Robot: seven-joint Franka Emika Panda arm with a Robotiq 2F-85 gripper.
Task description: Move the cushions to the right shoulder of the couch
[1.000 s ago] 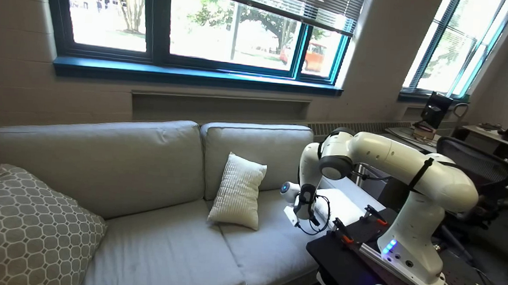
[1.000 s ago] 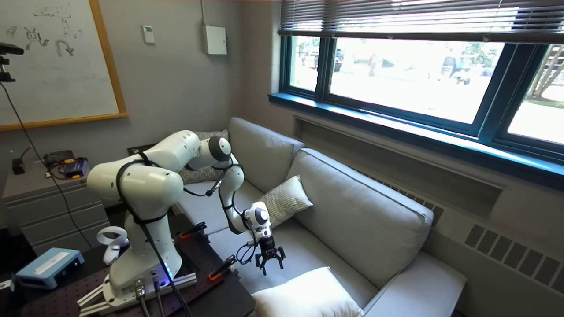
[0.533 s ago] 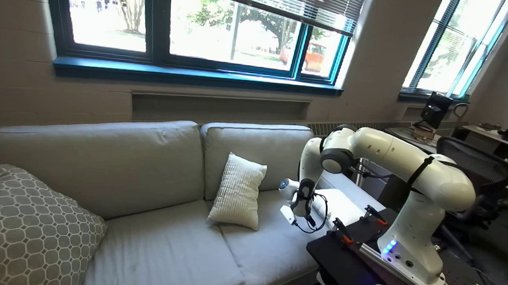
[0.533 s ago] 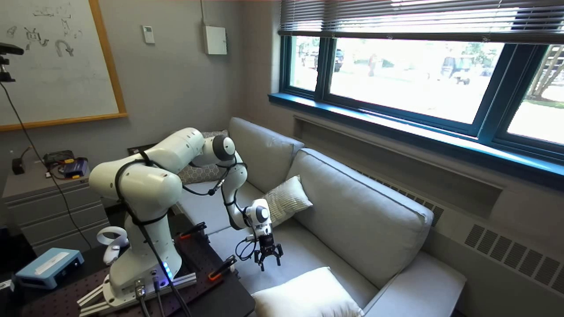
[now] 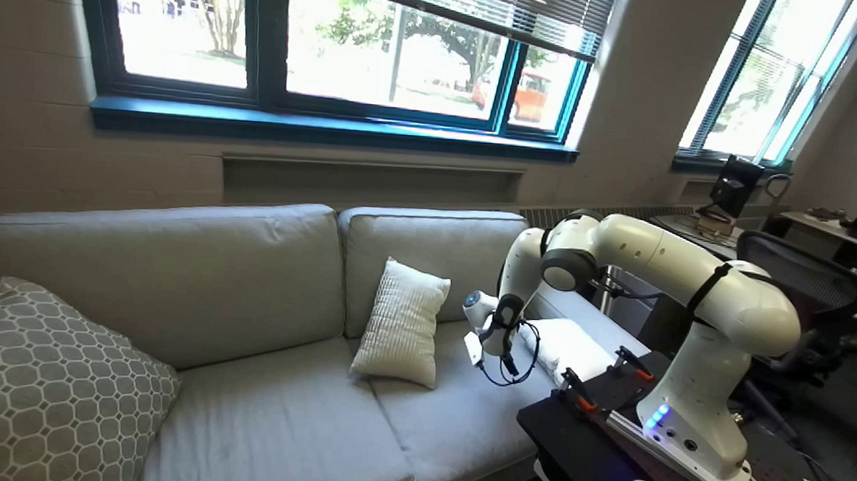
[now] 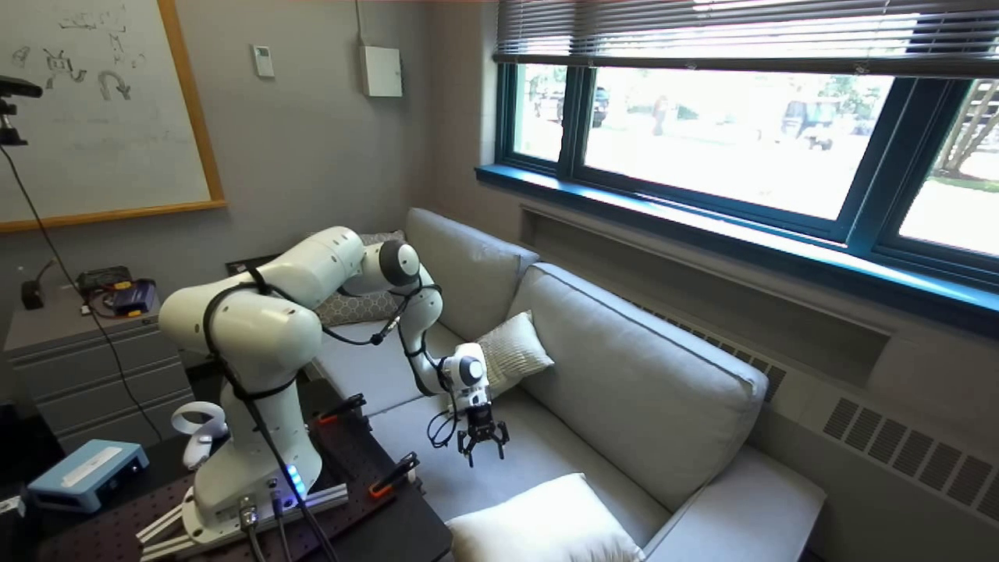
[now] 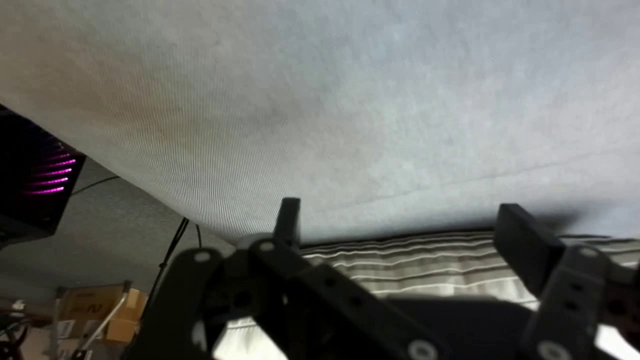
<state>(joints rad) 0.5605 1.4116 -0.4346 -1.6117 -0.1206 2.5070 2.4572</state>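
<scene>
Had room over the flat grey fabric seat [image 6: 538,449] tbh; ribbed cream-white square cushion [image 6: 517,355] blocked left, smooth cream-white square cushion [image 6: 546,524] right, tall grey fabric backrest [image 6: 648,382] far.

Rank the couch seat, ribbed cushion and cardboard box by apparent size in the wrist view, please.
1. Couch seat
2. Ribbed cushion, partly hidden by the gripper
3. Cardboard box, farthest away

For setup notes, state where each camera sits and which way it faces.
An exterior view: before the couch, facing the window; arm and base show.
An exterior view: near the armrest, facing the room's corner; arm, base, gripper show.
Wrist view: on the arm's end, facing couch fabric; gripper fingers show.
Both exterior views share arm, couch, cream cushions.
</scene>
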